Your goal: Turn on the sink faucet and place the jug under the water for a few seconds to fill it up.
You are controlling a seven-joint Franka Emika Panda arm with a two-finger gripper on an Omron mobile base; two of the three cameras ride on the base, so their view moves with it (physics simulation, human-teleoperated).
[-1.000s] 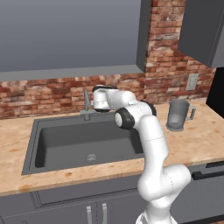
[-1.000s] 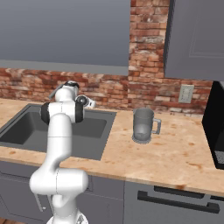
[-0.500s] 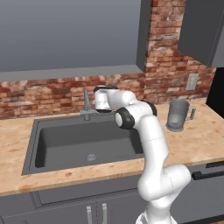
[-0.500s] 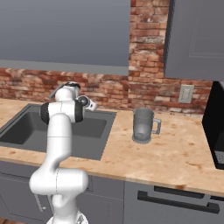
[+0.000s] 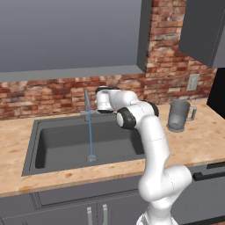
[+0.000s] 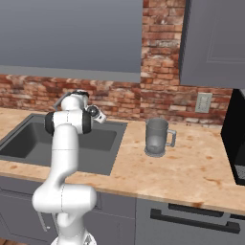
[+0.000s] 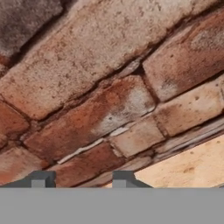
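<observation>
A thin light-blue stream of water (image 5: pixel 90 127) is seen falling straight from the spout of the sink faucet (image 5: pixel 86 102) to the drain of the dark grey sink (image 5: pixel 52 143). The gripper (image 7: pixel 78 178) is held close to the brick wall (image 7: pixel 100 87) behind the faucet base, and its 2 finger tips (image 7: pixel 42 178) are seen set apart with nothing between them. The jug (image 5: pixel 178 115) is left standing upright on the counter (image 5: pixel 206 132) to the right of the sink, well apart from the stream, its handle turned away from the basin.
</observation>
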